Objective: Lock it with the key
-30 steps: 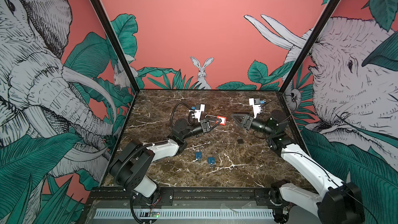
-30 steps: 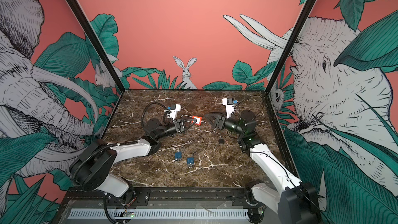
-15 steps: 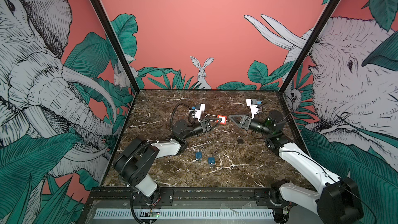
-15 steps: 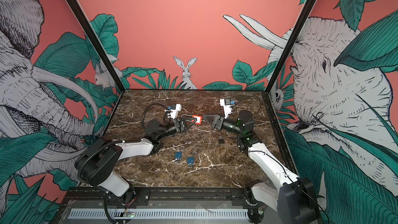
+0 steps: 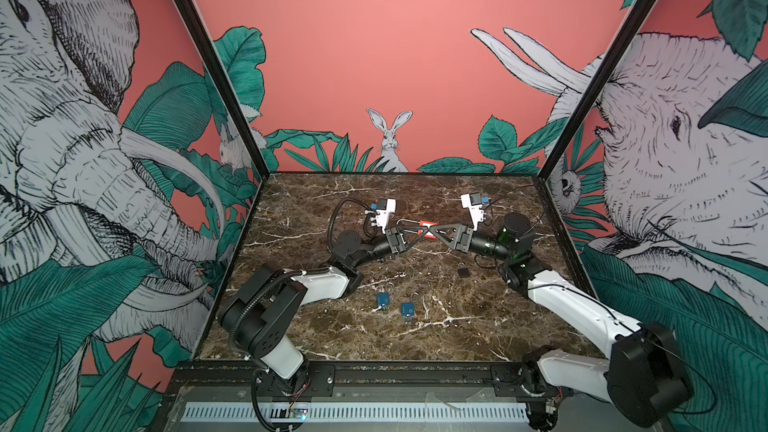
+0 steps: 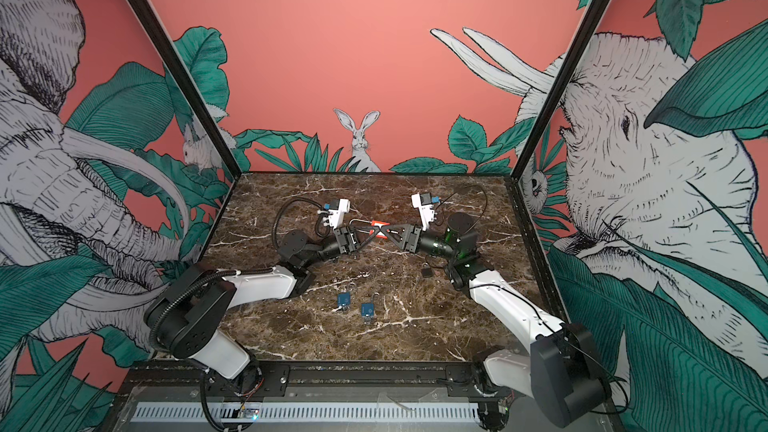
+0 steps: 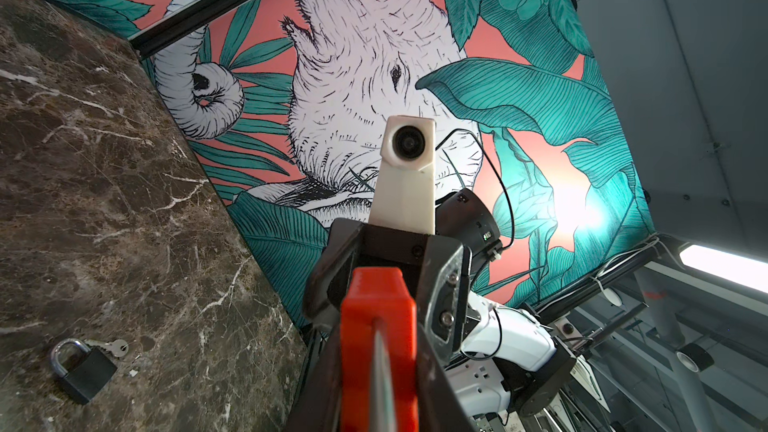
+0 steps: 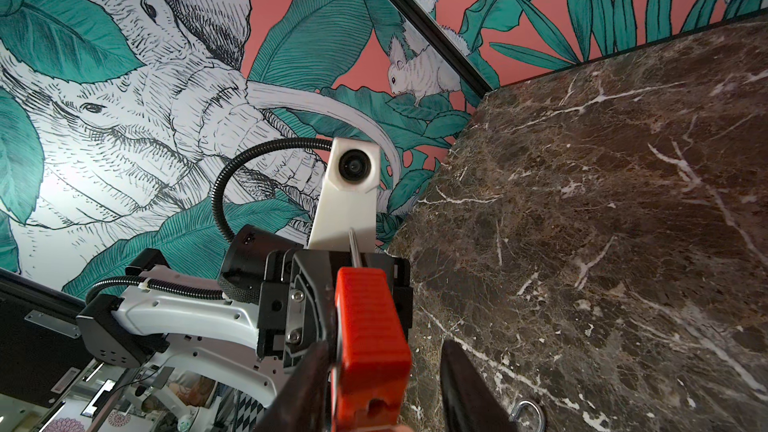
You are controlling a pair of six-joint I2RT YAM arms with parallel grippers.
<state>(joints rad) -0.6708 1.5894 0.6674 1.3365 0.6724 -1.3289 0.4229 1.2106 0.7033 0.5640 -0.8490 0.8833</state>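
A red padlock (image 5: 426, 229) with a silver shackle hangs above the marble table (image 5: 415, 338), mid-back, in both top views (image 6: 377, 224). My left gripper (image 5: 417, 232) is shut on it; in the left wrist view its dark fingers press both sides of the red padlock (image 7: 376, 305). My right gripper (image 5: 434, 231) reaches in from the right. In the right wrist view the red padlock (image 8: 365, 317) sits between the jaws of the right gripper (image 8: 382, 351): one finger lies against it, the other stands apart. The only key (image 7: 114, 347) I see lies beside a black padlock (image 7: 83, 367).
Two blue padlocks (image 5: 382, 300) (image 5: 408, 309) lie on the table towards the front. The black padlock (image 5: 463, 272) rests in the open in front of the right gripper. Walls close the table on three sides. The wrist cameras of both arms stand well apart.
My right gripper has moved left up to the red padlock and its jaws have narrowed around it. The left gripper has kept its hold in the same place.
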